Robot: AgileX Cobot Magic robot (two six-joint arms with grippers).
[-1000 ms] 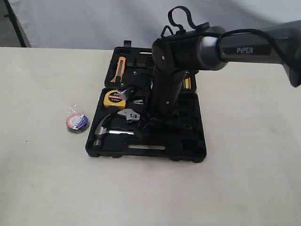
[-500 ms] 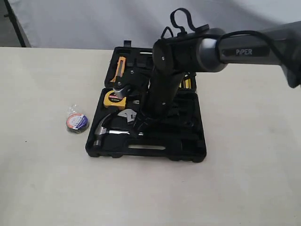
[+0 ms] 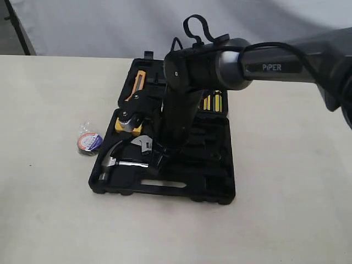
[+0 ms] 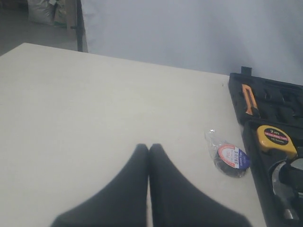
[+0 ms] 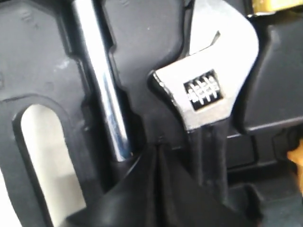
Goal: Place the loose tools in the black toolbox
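Wrench [image 5: 213, 90] in toolbox [image 5: 47, 61], just beside tips of closed, empty right gripper [image 5: 157, 143].

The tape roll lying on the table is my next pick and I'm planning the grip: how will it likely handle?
The tape roll looks small, so probably light. Its clear wrapper looks loose and glossy, so a grip may slip or catch only film. It lies flat on the table, so it likely won't roll unless tipped on edge.

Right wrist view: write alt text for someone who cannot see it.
The shut right gripper points into the black toolbox. Its tips sit between the steel hammer shaft and the silver adjustable wrench, both lying in the case.
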